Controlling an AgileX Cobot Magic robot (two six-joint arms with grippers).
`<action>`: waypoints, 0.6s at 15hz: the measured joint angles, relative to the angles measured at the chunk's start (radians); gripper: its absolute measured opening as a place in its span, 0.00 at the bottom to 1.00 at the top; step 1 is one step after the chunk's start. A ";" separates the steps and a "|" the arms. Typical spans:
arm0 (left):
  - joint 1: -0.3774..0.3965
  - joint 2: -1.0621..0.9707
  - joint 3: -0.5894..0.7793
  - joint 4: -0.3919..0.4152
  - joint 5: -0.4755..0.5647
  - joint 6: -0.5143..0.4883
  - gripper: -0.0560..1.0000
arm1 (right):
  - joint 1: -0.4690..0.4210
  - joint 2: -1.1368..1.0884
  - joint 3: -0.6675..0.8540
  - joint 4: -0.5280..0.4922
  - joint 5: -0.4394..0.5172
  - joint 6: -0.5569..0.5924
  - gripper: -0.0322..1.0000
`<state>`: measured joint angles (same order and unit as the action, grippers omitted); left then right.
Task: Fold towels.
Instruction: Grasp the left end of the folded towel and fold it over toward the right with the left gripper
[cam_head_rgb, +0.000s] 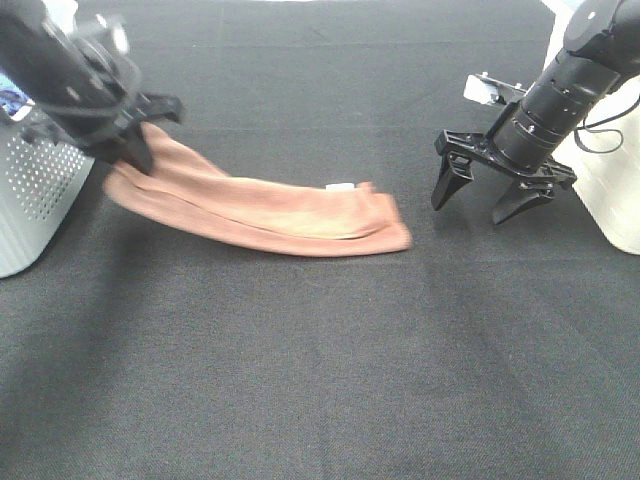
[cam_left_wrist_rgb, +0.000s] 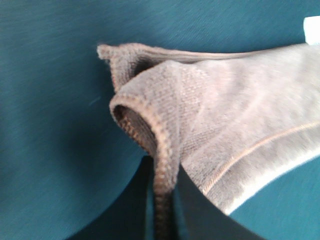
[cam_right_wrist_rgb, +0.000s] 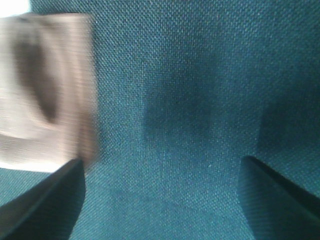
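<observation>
A folded salmon-pink towel (cam_head_rgb: 270, 205) lies stretched across the dark table, its left end lifted. My left gripper (cam_head_rgb: 135, 150) is shut on that left end and holds it off the table; the left wrist view shows the towel's hem (cam_left_wrist_rgb: 160, 150) pinched between the jaws. My right gripper (cam_head_rgb: 490, 200) is open and empty, hovering just right of the towel's right end (cam_head_rgb: 395, 225), not touching it. In the right wrist view the towel's end (cam_right_wrist_rgb: 47, 90) lies off to one side, blurred, with the open fingertips (cam_right_wrist_rgb: 50, 200) apart over bare cloth.
A white perforated basket (cam_head_rgb: 35, 190) stands at the left edge, close behind my left gripper. A white container (cam_head_rgb: 615, 190) stands at the right edge beside my right arm. The dark table cloth (cam_head_rgb: 320, 370) stretches toward the front.
</observation>
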<state>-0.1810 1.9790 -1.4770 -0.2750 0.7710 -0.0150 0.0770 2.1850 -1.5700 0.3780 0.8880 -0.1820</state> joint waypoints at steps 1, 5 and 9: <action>0.000 -0.015 -0.018 0.033 0.041 -0.019 0.08 | 0.000 0.000 0.000 0.000 0.001 0.000 0.79; -0.032 -0.035 -0.124 -0.004 0.144 -0.049 0.08 | 0.000 0.000 0.000 0.000 0.019 0.000 0.79; -0.161 0.039 -0.140 -0.132 0.058 -0.050 0.08 | 0.000 0.000 0.000 0.013 0.021 0.000 0.79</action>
<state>-0.3420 2.0180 -1.6170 -0.4070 0.8290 -0.0650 0.0770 2.1850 -1.5700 0.3910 0.9090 -0.1820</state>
